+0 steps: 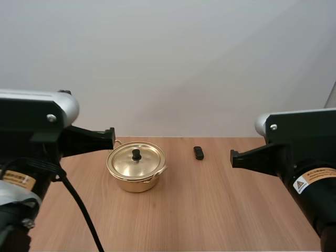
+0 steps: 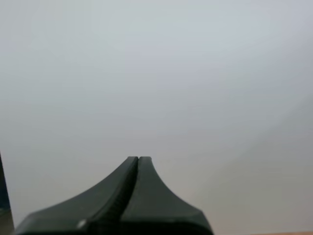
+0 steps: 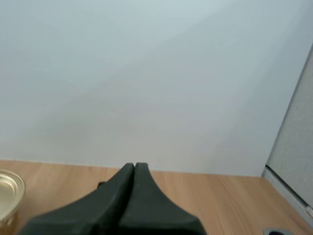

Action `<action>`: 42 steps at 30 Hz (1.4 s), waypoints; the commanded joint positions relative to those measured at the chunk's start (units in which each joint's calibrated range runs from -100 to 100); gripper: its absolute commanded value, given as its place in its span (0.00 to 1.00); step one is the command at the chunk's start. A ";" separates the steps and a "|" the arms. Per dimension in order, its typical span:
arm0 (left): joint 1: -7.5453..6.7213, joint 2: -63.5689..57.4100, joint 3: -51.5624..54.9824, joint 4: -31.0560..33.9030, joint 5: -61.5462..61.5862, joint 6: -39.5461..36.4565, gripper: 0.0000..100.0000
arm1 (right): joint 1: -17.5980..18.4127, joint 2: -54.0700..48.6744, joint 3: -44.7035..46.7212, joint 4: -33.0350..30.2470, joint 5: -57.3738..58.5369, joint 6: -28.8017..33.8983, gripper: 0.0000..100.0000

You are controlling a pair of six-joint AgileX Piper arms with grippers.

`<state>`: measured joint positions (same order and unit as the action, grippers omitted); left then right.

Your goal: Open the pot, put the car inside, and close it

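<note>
At the near edge of the light wooden table (image 1: 210, 210), my two grippers are raised off the wood, one at each side. My left gripper (image 2: 138, 159) has its two black fingers pressed together into one dark wedge, clenched on nothing, and it faces the plain pale wall (image 2: 156, 73). My right gripper (image 3: 134, 165) is likewise closed, its fingers flat against each other with nothing between them, held above the right side of the table.

Farther out, left of the table's middle, stands the round gold-coloured metal pot (image 1: 135, 178) with small handles at its sides. Its gold lid (image 1: 144, 163) sits on it, closed, with a small black knob (image 1: 136, 154) upright at its centre. In the high view the left gripper's tip shows near the pot's left rim, not touching it.

Right of the pot and slightly farther back, apart from it, the small black toy car (image 1: 198, 153) lies on the bare wood, between the pot and the right gripper and touched by neither. Beyond the table's far edge rises the wall.
</note>
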<state>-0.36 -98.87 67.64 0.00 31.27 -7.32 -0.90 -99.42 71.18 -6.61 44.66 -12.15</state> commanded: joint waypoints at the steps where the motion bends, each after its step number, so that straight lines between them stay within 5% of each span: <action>1: -0.02 6.54 -11.80 -10.59 18.70 20.23 0.00 | -0.05 3.96 -5.41 9.04 1.69 -14.98 0.00; 6: 0.33 25.31 -19.54 -18.00 41.75 30.75 0.00 | -0.05 14.09 -7.35 18.85 15.64 -26.76 0.00; 10: 0.75 40.40 -26.60 -19.40 48.48 31.63 0.00 | -0.05 18.73 -8.18 21.09 26.11 -27.18 0.00; 19: 0.75 61.53 -34.55 -22.53 49.63 31.63 0.01 | -0.38 18.63 -8.18 21.36 26.11 -27.18 0.00; 22: 0.75 65.91 -35.01 -22.53 52.85 31.63 0.20 | -0.38 18.63 -8.18 21.36 25.95 -27.18 0.00; 28: 0.75 72.40 -35.01 -22.53 55.45 30.55 0.94 | -0.38 18.63 -8.18 21.36 25.95 -27.18 0.00; 42: 0.75 83.78 -35.22 -24.13 54.10 30.55 0.95 | -1.52 18.63 -8.18 21.36 26.12 -27.18 0.00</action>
<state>0.38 -19.14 32.40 -24.15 86.22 23.20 -2.43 -80.76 63.03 14.76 70.82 -39.32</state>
